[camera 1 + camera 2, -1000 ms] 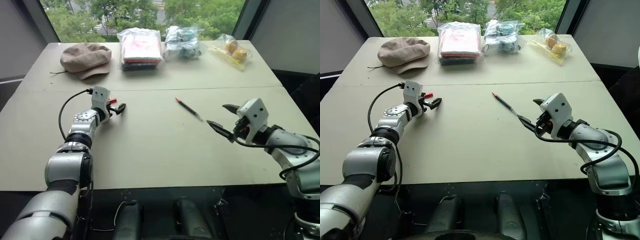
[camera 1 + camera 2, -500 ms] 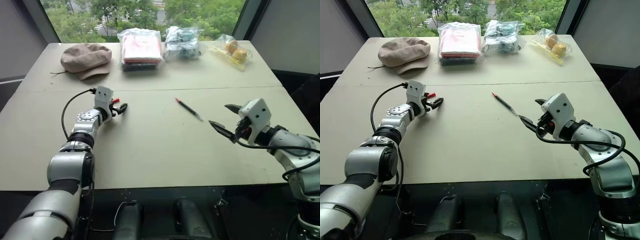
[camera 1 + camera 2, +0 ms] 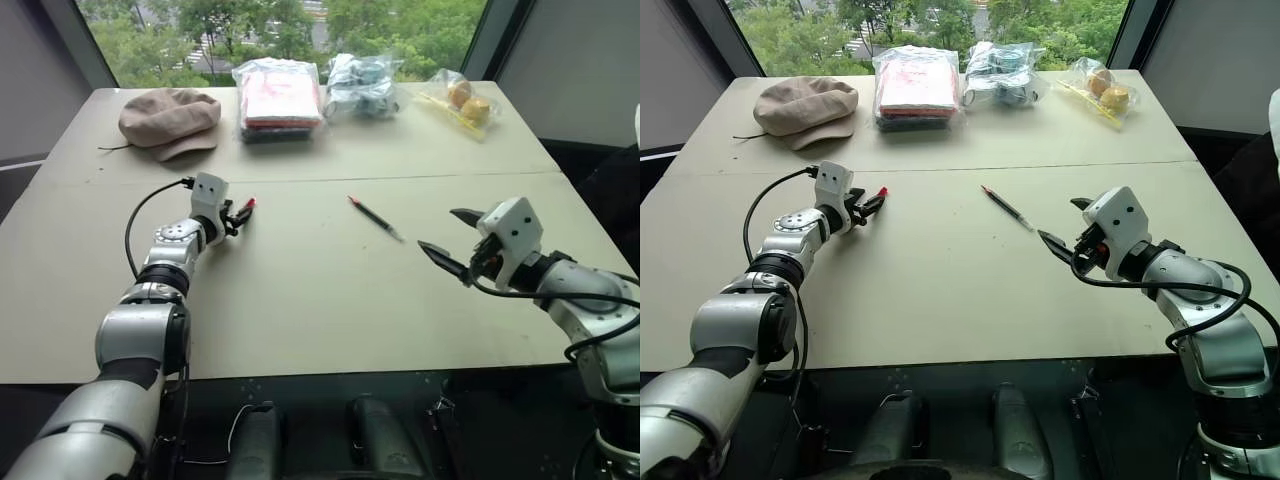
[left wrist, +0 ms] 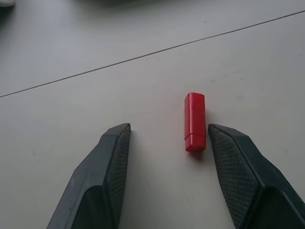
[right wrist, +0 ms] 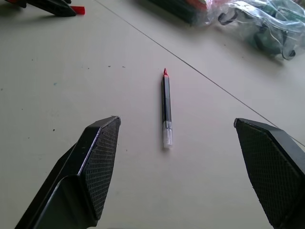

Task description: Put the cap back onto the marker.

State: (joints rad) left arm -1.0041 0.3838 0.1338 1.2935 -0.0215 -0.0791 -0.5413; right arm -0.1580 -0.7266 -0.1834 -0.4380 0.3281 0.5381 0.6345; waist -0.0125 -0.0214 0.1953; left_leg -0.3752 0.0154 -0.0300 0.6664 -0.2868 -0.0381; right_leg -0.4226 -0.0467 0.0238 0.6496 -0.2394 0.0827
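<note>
Your left gripper (image 4: 164,138) sits low over the table (image 3: 300,290) at about 9 o'clock from table centre. Its jaws are partly spread, with the cap (image 4: 195,122) lying flat on the surface between them. The cap is touching or just beside one finger (image 4: 238,167), well clear of the other, and you can't tell whether that finger presses it. In the head view the cap (image 3: 246,204) shows as a red speck right at the left fingertips.

The marker (image 3: 376,217) lies on the table near centre, a bit toward 1 o'clock, slanted, red tip pointing to 11 o'clock. The table seam runs just beyond it. Nothing touches it.

Your right gripper (image 3: 452,240) hovers at roughly 3 o'clock, jaws spread wide, holding nothing. From its wrist camera the marker (image 5: 165,107) lies ahead of the two fingers, lined up with the gap between them, clear end nearest, red tip away.

Far edge at 12 o'clock: a beige hat (image 3: 170,118), a bagged red item (image 3: 282,98), a bagged dark bundle (image 3: 365,84) and a bag with orange round things (image 3: 463,100).
</note>
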